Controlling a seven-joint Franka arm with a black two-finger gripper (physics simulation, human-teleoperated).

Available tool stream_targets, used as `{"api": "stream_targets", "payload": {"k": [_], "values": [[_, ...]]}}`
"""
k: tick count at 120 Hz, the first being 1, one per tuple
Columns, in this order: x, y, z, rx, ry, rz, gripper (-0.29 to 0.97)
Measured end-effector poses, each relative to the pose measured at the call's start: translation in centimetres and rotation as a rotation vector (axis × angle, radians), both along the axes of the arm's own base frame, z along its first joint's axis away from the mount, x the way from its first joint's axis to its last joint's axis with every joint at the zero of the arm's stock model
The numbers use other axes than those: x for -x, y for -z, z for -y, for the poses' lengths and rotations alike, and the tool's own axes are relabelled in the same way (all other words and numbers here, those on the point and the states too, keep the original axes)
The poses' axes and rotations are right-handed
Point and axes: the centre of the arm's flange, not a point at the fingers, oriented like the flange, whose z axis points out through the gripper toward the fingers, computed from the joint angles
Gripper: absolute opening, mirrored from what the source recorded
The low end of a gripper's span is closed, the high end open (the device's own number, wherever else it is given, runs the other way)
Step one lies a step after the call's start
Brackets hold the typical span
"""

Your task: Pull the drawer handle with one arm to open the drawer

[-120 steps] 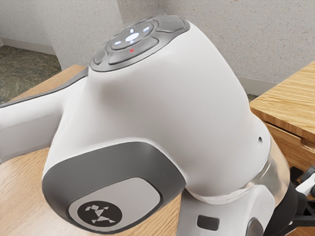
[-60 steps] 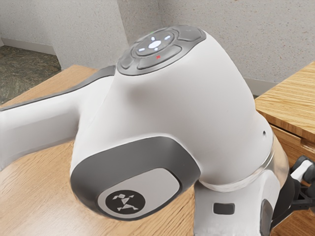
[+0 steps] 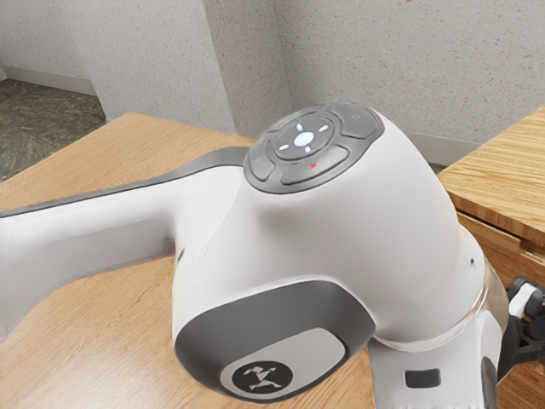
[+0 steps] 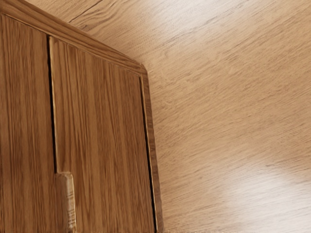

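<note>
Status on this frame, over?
Gripper at cabinet front, grip unreadable. Drawer handle close to hand, drawer looks shut. Nothing seen in the way.

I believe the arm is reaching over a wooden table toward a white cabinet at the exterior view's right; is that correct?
Not quite: the cabinet is brown wood, much like the table, not white, as the exterior view shows. The arm does reach over the wooden table toward it.

1 wooden drawer cabinet (image 3: 502, 175) stands on light wood table (image 3: 85, 358), exterior view's right.
</note>
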Motion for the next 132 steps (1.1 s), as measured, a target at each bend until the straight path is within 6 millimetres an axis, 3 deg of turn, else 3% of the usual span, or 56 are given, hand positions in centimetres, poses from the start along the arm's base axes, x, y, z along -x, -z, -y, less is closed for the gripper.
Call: {"api": "stream_targets", "payload": {"k": [41, 95, 132], "values": [[-3.3, 0.8, -0.8, 0.039, -0.081, 0.023, 0.69], [-4.4, 2.9, -0.4, 0.052, -0.127, 0.004, 0.69], [-4.0, 3.4, -0.3, 0.056, -0.149, -0.010, 0.70]]}}
